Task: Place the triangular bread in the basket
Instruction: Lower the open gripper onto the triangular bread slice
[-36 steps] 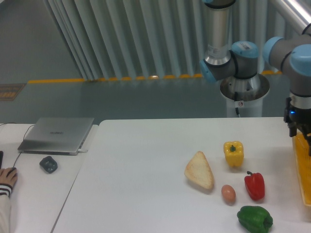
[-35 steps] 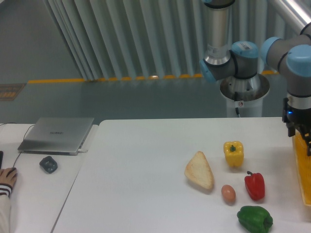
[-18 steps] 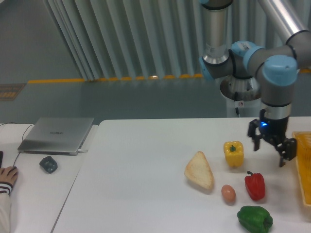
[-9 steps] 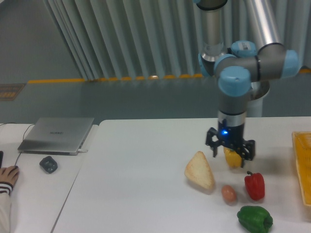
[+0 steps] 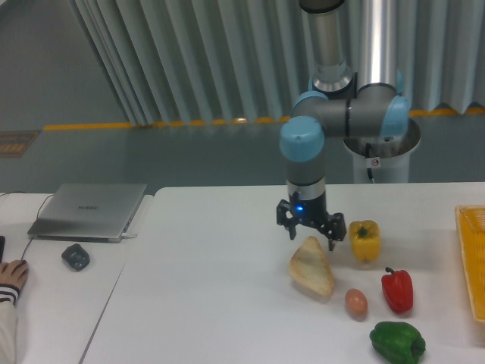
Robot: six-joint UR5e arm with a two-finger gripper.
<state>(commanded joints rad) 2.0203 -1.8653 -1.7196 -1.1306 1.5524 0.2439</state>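
- The arm [image 5: 318, 125] is reaching in from the table's far edge, its forearm coming down from above and its wrist pointing straight down at the tabletop.
- The gripper [image 5: 311, 230] is hanging low over the table [image 5: 204, 258], fingers spread wide apart and gripping nothing.
- The triangular bread [image 5: 311, 265] is lying flat on the table, right of the middle, its pointed tip aimed at the far edge.
- That tip is sitting directly under the open gripper, between the two fingers; whether the fingers are touching the crust, I cannot tell.
- A yellow bell pepper [image 5: 364, 240] is standing just beside the gripper, toward the right edge, close to one finger.
- A small brown egg [image 5: 356, 302] is resting near the bread's broad end, toward the near edge.
- A red pepper [image 5: 398, 290] is sitting just right of the egg, and a green pepper [image 5: 397, 342] is lying at the near edge.
- The basket [image 5: 472, 262] is showing only as a yellow-orange strip at the right edge, well apart from the bread, with the peppers lying between them.
- On the separate surface at the left, a closed laptop [image 5: 89, 210], a small dark object [image 5: 75, 256] and a person's hand [image 5: 12, 276] are sitting well clear of the arm.
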